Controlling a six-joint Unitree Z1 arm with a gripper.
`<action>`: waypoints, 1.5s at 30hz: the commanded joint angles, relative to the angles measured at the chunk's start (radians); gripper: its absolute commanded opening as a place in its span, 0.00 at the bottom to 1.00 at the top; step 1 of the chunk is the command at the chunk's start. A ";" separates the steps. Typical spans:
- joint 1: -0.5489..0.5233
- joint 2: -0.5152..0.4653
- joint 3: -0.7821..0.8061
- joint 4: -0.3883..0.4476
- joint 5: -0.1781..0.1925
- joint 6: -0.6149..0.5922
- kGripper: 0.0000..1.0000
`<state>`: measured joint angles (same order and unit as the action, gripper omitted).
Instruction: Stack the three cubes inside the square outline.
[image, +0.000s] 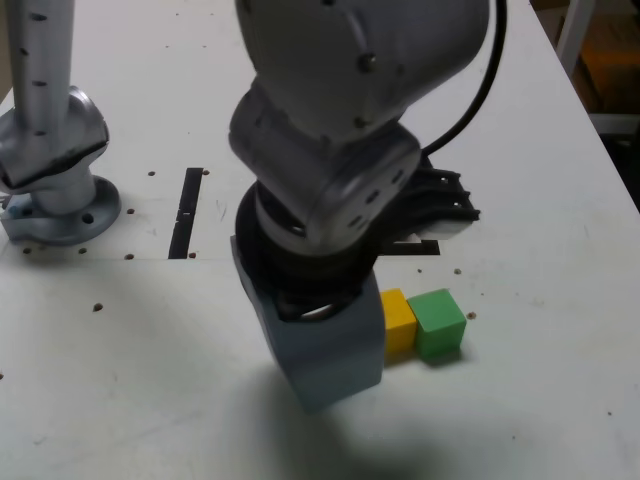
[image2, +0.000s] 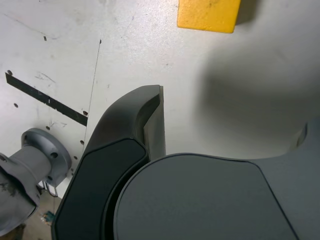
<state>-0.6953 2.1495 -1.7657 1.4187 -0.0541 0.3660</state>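
The gripper (image: 310, 343) stands with its jaws wide apart, and nothing is seen between them. In the exterior view the black mount of the wrist camera sticks out from behind the big grey wrist body toward the exterior view's right, above the table (image: 560, 380). In the wrist view one black finger (image2: 131, 125) reaches over the white surface, with no block at its tip.

The yellow cube (image: 397, 322) and the green cube (image: 438, 323) sit side by side and touching, the green one on the exterior view's right. They lie to the right of the fingers, partly behind the wrist body. In the wrist view the yellow cube (image2: 207, 14) lies ahead of the finger tip, apart from it. The red cube is not visible in either view.

A short piece of thick black line (image: 418, 247) shows just under the wrist camera's mount; it may be an edge of the square outline, but the arm hides the rest. Probably the next move must bring the open jaws toward the exterior view's right and down to the yellow or green cube.
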 joint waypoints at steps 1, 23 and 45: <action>-0.001 0.027 -0.026 0.008 -0.001 0.008 1.00; 0.042 0.118 -0.070 0.064 0.207 0.065 0.99; 0.071 0.008 0.209 -0.233 0.228 0.153 0.99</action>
<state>-0.6215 2.1637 -1.5524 1.1828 0.1687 0.5179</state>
